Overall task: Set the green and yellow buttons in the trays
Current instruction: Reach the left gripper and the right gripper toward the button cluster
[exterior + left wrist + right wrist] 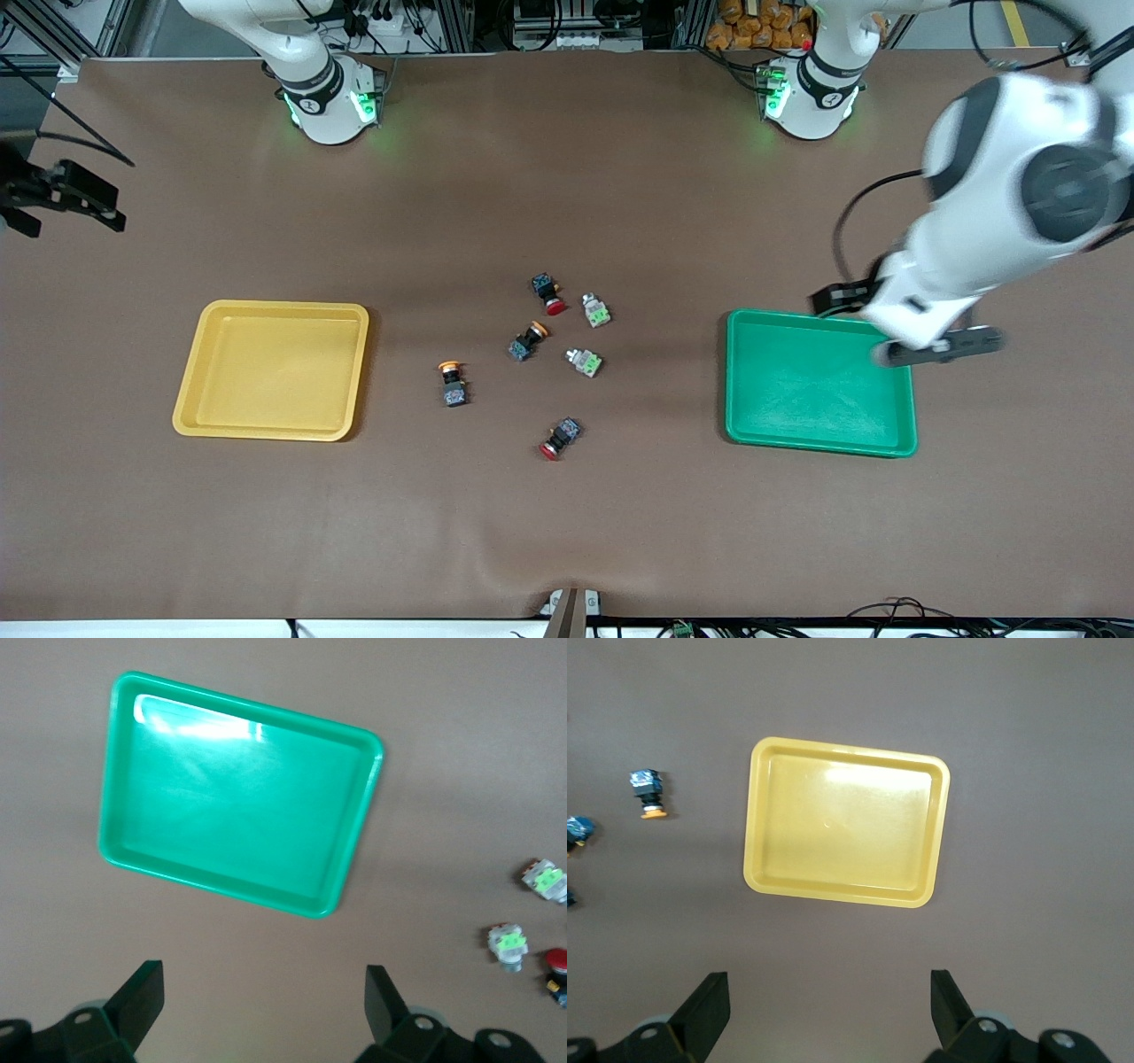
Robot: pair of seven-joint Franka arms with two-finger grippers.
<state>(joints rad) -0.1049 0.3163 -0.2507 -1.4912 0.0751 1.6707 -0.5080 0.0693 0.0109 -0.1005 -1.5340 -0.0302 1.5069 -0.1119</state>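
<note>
My right gripper (pixel 64 197) (pixel 830 1014) hangs with fingers spread wide over the table's right-arm end, the shallow yellow plastic tray (pixel 266 433) (pixel 837 896) lying bare between it and the scattered switches. Taking the front camera as six o'clock, the scatter at mid-table reads: one black yellow-capped button (pixel 453 383) at nine, the other yellow-capped button (pixel 528 340) near its centre, two grey-white green-ended buttons (pixel 596 310) (pixel 584 361) at two and three, and black red-capped switches (pixel 549 293) (pixel 560 438) at twelve and six. The shallow green plastic tray (pixel 819 447) (pixel 221 890) holds nothing, and my left gripper (pixel 941 346) (pixel 263 1010) hovers at its rim toward the left arm's end, fingers parted.
</note>
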